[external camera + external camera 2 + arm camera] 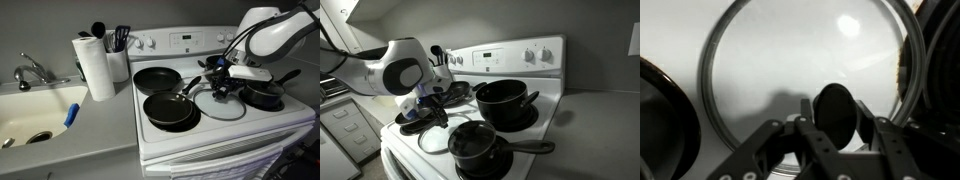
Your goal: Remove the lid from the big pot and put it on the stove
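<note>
The lid is glass: hard, slippery, and it can break. Grab it by the dark knob. The pincer is open, with a finger on each side of the knob.

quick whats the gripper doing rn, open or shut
gripper: open, fingers either side of the knob of the lid, not clamped on it

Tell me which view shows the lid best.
Wrist view: the lid fills the frame, rim and knob clear. In an exterior view it lies small on the stove; in an exterior view the arm partly hides it.
</note>
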